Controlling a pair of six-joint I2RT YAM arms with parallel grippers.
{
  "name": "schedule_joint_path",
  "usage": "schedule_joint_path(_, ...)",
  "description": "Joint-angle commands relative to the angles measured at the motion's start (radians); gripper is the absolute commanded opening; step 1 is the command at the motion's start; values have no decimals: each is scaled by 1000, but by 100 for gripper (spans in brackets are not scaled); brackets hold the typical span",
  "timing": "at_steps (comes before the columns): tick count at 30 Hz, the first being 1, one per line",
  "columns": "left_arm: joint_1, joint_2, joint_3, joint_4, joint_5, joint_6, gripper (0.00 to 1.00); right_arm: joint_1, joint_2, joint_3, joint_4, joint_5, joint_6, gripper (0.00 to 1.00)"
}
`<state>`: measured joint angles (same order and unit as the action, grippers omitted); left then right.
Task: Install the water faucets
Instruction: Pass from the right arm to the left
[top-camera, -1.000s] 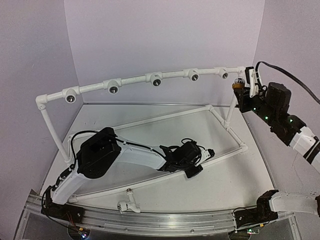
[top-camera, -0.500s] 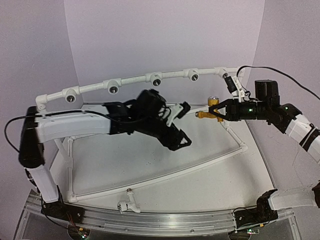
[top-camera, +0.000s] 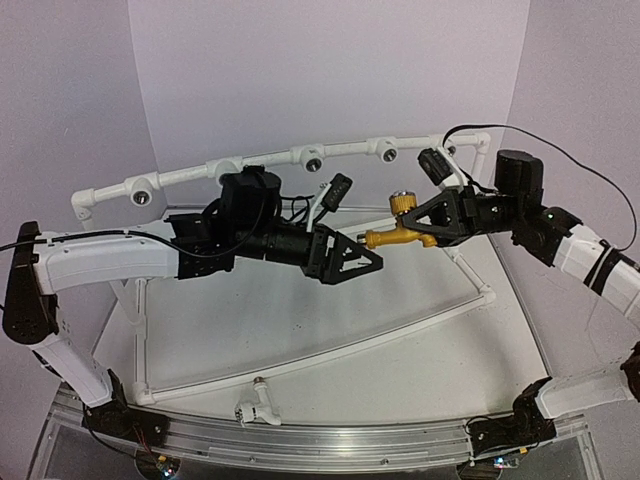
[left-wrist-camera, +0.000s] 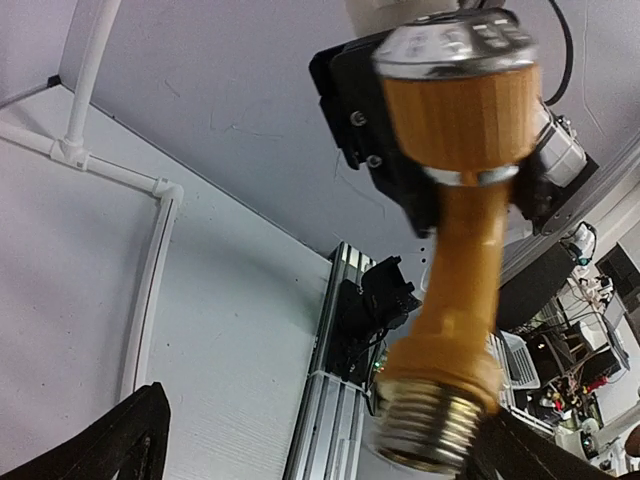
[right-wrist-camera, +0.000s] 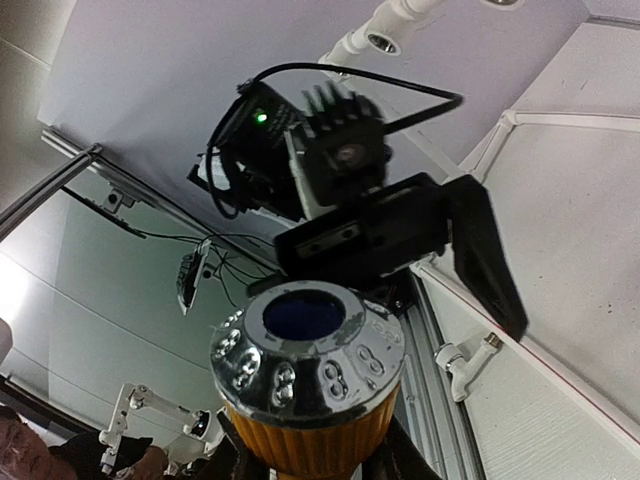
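Faucet handoff, we reckon
Our right fingers (top-camera: 432, 215) pinch the yellow faucet (top-camera: 395, 232); its threaded end points to 9 o'clock at our wide-spread left fingers (top-camera: 350, 262).

We are looking down on the yellow-orange faucet (top-camera: 393, 236) from high above and well back. Left wrist: we are facing its threaded end, very near. Right wrist: its cap, equally near. All three are sharing it.

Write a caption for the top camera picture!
Right claw holds the yellow faucet out to the open left claw, above the table.
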<state>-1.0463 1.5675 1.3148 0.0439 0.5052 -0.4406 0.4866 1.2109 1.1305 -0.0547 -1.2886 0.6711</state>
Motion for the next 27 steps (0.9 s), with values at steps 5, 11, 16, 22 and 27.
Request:
schedule_joint_path(5, 6, -4, 57, 55, 128, -23, 74, 52, 14, 5, 134, -58, 67, 0)
schedule_joint_path(11, 6, -32, 41, 66, 153, -2, 56, 55, 19, -15, 133, -61, 69, 0)
schedule_joint_path(16, 7, -41, 44, 67, 165, 12, 38, 55, 34, -23, 132, -69, 66, 0)
schedule_joint_path(22, 6, -37, 60, 69, 169, 18, 34, 57, 61, -29, 120, -66, 42, 0)
schedule_joint_path(27, 6, -53, 45, 69, 138, 34, 3, 57, 73, -9, 89, -14, -6, 3)
